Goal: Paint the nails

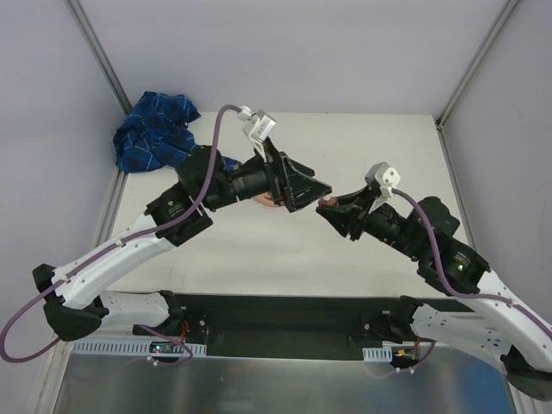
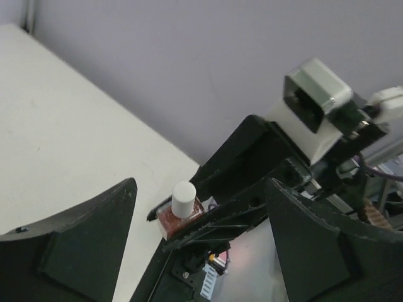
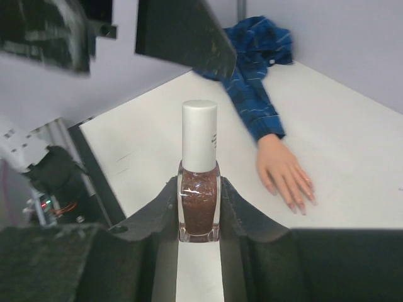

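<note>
1. Progress: we are judging the job as barely begun. The white cylindrical cap (image 3: 199, 135) is sitting on the small clear-glass polish bottle (image 3: 199, 211), so no brush is showing yet.
2. The right gripper (image 3: 199, 192) is clamping that polish bottle upright by its body, w/ both jaws pressing on its sides. It appears to be holding it up off the white table (image 3: 359, 132).
3. The left gripper (image 2: 200, 189) is standing wide open w/ nothing in it. Its black fingers (image 2: 82, 251) are flanking the cap w/o touching it, as far as the left wrist view is showing.
4. Task's thing: the tiny pinkish nails (image 3: 301, 206) are sitting at the tips of the pale peach fake hand (image 3: 283, 170). It is lying flat, palm down, on the table, well apart from the bottle.
5. The blue plaid fabric sleeve (image 3: 252, 94) is trailing from the wrist toward the table's far-left corner.
6. We cannot tell whether any nail is carrying fresh polish; they are too small to judge.
7. Remaining, in our judgement: gripping the cap w/ the left gripper, unscrewing it, drawing the brush out, stroking each nail, then recapping.
8. Containers: the bottle is the only one we are seeing. It is holding reddish-brown glitter varnish, looking filled approx. to the neck, and is closed.
</note>
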Controlling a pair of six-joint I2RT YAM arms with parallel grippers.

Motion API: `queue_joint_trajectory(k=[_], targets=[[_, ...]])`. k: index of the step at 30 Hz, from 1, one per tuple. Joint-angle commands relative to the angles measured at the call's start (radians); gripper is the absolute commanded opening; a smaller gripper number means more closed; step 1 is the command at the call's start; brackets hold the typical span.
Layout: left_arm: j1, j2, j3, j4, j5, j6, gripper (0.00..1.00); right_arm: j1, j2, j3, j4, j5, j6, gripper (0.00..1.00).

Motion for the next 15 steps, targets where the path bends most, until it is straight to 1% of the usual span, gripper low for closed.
queue_joint_trajectory(k=[1,2,4,5,7,11,13,15], targets=[[0.129,-0.067,-0.13,0.355,0.403,-0.081,0.8,-0.026,-0.009,0.045,0.03,-0.261,0.072,0.0],[0.204,-0.064,-0.2,0.454,0.551,-0.217,0.8,-0.039,-0.007,0.048,0.033,-0.282,0.082,0.0],[0.247,-0.029,-0.251,0.704,0.643,-0.334,0.79,-0.049,-0.007,0.044,0.054,-0.314,0.111,0.0],[0.255,-0.013,-0.244,0.735,0.713,-0.385,0.78,-0.058,-0.01,0.039,0.062,-0.32,0.118,0.0],[0.252,0.028,-0.207,0.736,0.759,-0.39,0.76,-0.066,-0.018,0.032,0.088,-0.341,0.14,0.0],[0.249,0.046,-0.199,0.739,0.767,-0.384,0.73,-0.089,-0.021,0.027,0.101,-0.354,0.157,0.0],[0.238,0.053,-0.188,0.737,0.787,-0.375,0.67,-0.095,-0.026,0.025,0.104,-0.346,0.163,0.0],[0.223,0.053,-0.185,0.739,0.798,-0.353,0.65,-0.108,-0.033,0.022,0.111,-0.345,0.169,0.0]])
